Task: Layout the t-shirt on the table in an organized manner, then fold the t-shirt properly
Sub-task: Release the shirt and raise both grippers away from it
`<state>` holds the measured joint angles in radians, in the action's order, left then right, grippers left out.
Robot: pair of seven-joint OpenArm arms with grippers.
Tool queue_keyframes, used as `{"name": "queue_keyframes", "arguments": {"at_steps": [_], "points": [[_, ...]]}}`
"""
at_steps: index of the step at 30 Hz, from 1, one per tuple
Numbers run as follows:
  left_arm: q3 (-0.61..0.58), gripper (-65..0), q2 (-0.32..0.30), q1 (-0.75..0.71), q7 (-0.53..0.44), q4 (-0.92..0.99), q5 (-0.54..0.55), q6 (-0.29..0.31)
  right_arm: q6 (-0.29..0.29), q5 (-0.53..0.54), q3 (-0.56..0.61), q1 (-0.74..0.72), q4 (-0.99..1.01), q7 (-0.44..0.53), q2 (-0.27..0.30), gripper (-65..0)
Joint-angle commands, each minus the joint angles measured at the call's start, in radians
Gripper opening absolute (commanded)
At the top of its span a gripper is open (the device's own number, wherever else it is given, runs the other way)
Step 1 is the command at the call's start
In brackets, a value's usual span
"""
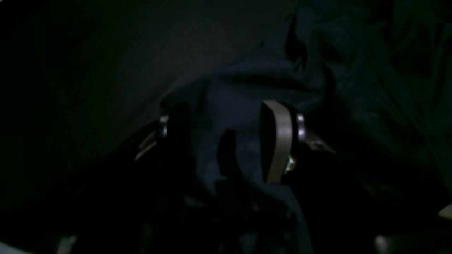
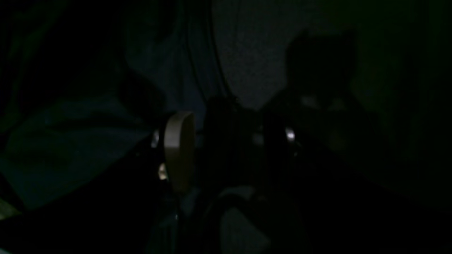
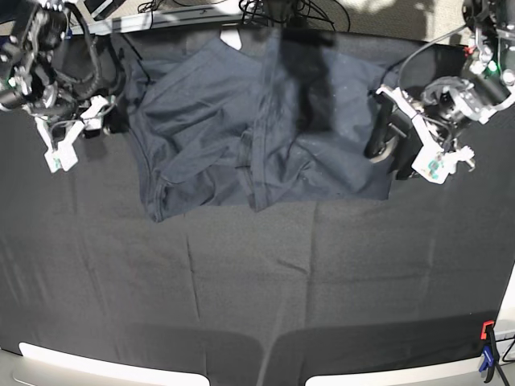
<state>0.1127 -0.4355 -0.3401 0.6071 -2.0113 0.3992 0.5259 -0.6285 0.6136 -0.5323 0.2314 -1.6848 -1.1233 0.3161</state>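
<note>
Nearest the viewer, the table (image 3: 241, 297) lies bare under creased black cloth. Farther back, the t-shirt (image 3: 257, 137) sprawls rumpled across the far half, bunched along a central ridge. The left gripper (image 3: 398, 141), jaws partly open, straddles the shirt's edge on the right of the overview without pinching it. The right gripper (image 3: 84, 129) hangs at the opposite edge; it holds no cloth. To flatten well, I would say each should take an outer edge and pull apart evenly.
</note>
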Motion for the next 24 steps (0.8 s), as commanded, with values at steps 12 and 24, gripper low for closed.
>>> {"name": "queue_keyframes", "arguments": {"at_steps": [12, 24], "points": [[0.006, -36.0, -0.011, 0.008, -0.024, -0.013, 0.011, -0.003, -0.050, 0.088, -0.004, -0.020, 0.059, -0.010, -0.060, -34.4], [0.006, -36.0, -0.011, 0.008, -0.024, -0.013, 0.011, -0.004, -0.057, 0.150, 0.008, -0.012, 0.058, -0.014, -0.108, -34.4]]}}
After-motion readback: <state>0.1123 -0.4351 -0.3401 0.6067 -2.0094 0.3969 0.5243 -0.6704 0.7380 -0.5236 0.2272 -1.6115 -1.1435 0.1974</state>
